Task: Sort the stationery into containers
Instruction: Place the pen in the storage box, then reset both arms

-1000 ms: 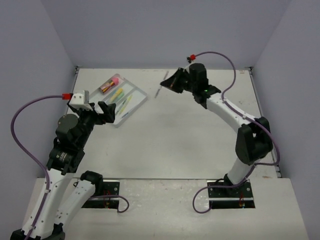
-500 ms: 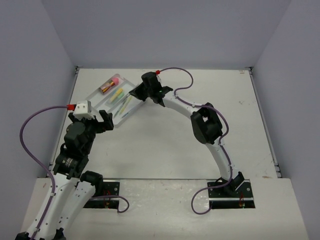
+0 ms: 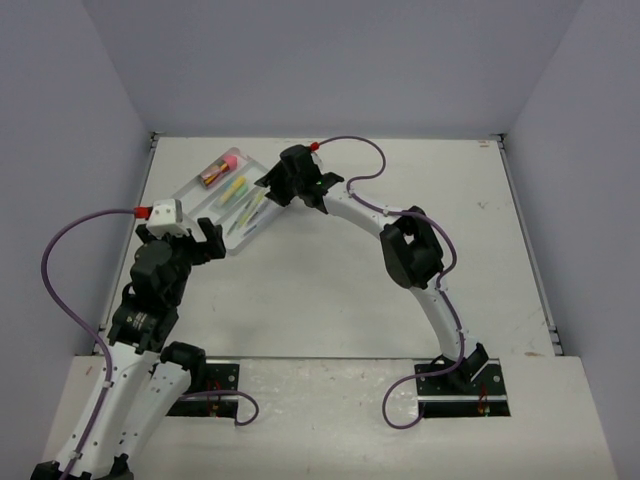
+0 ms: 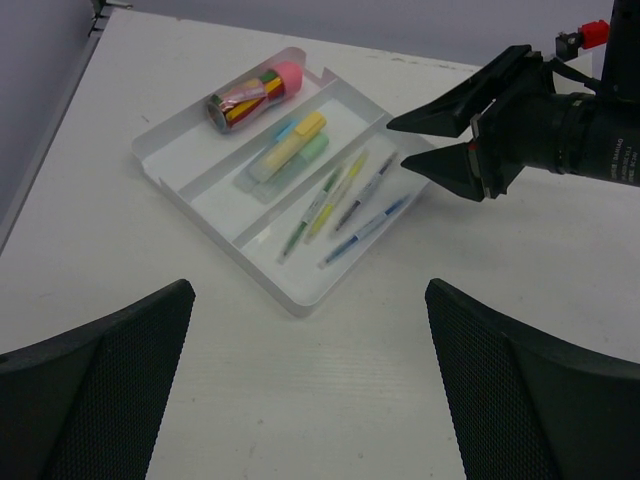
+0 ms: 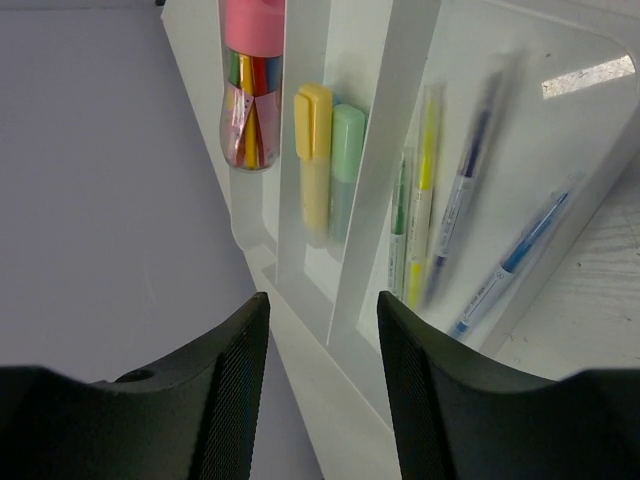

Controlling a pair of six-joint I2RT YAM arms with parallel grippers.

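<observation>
Jaws of your right end effector [image 4: 396, 145] stand apart, empty, with thin pens [image 4: 350, 205] lying in the tray [image 4: 160, 170] just ahead. Your left end effector [image 4: 308, 290] gapes wide, nothing held.

Seen from above and behind: a white, matte table [image 3: 330, 290], roughly square and faintly scuffed, with a few small dark specks [image 3: 487, 206] toward the right. Closed in on three sides by plain, pale lavender-grey walls: back wall [image 3: 330, 60], left wall [image 3: 50, 130] and right wall [image 3: 600, 150], meeting at straight corners. Thin, metallic left edge strip [image 3: 149, 165] and right edge strip [image 3: 527, 240] bordering the tabletop. At the near side, a paler off-white ledge [image 3: 330, 430], parted from the table by a dark seam. Soft, even light throughout, with only faint, blurred shadows.
</observation>
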